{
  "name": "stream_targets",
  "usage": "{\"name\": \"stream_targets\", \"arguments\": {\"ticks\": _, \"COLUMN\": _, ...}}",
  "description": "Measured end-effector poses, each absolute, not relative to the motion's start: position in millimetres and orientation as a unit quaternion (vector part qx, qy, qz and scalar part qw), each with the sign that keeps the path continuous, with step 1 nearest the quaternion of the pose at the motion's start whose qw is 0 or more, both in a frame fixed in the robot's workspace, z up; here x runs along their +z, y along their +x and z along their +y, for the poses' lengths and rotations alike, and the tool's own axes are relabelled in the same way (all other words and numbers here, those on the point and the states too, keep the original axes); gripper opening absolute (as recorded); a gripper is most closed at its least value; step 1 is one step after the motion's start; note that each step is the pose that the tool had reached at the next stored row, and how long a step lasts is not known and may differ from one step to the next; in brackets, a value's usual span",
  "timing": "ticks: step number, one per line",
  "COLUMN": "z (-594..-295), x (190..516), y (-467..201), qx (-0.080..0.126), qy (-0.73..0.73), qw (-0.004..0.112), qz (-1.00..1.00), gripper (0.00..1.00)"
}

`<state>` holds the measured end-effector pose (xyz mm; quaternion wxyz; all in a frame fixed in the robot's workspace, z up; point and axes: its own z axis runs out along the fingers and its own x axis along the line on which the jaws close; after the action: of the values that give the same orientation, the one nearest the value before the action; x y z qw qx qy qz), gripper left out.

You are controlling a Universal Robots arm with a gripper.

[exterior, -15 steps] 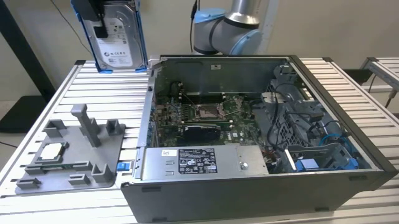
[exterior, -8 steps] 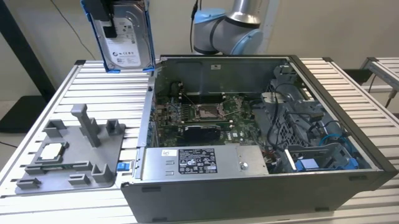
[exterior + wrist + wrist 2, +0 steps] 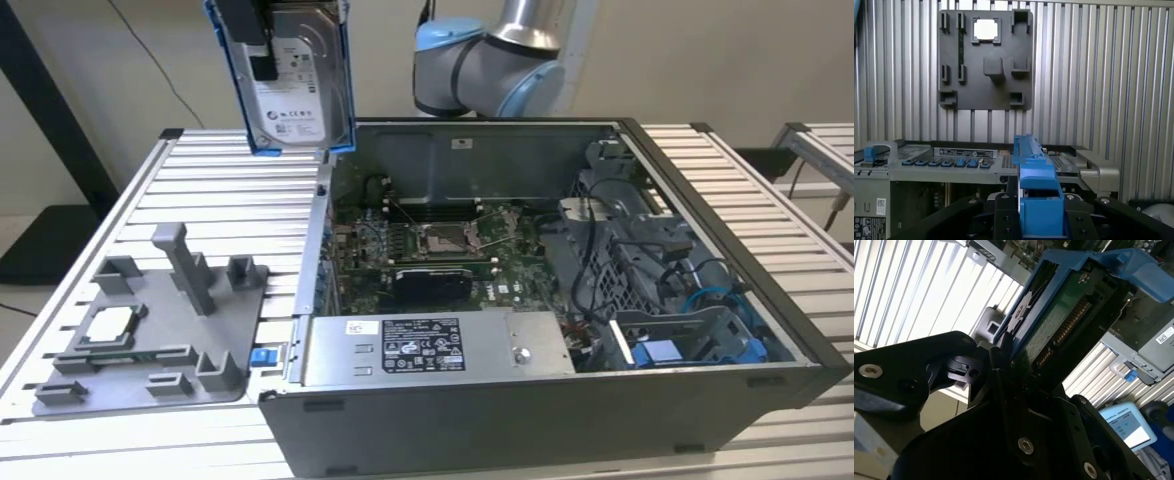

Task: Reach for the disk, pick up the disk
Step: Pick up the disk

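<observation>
The disk (image 3: pixel 296 90), a silver-grey drive with a white label in blue rails, hangs upright high above the table, over the far corner of the case on the exterior view's left. My gripper (image 3: pixel 251 38) is shut on its upper end. In the second wrist view the black fingers (image 3: pixel 999 365) clamp the disk (image 3: pixel 1054 315), with its green circuit board and blue rail showing. In the first wrist view the blue rail of the disk (image 3: pixel 1031 170) stands edge-on in my gripper (image 3: pixel 1036 212).
An open computer case (image 3: pixel 727 410) fills the middle of the slatted metal table (image 3: pixel 227 200). A grey fixture plate (image 3: pixel 167 335) holding a small square silver chip (image 3: pixel 110 322) lies on the exterior view's left. The arm's base (image 3: pixel 487 70) stands behind the case.
</observation>
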<state>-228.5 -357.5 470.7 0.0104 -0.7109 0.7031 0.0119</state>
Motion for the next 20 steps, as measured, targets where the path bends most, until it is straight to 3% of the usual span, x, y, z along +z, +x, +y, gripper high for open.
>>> {"name": "stream_targets", "arguments": {"ticks": 20, "z": -358, "x": 471, "y": -171, "qx": 0.012, "qy": -0.711, "qw": 0.010, "qz": 0.703, "gripper": 0.00}}
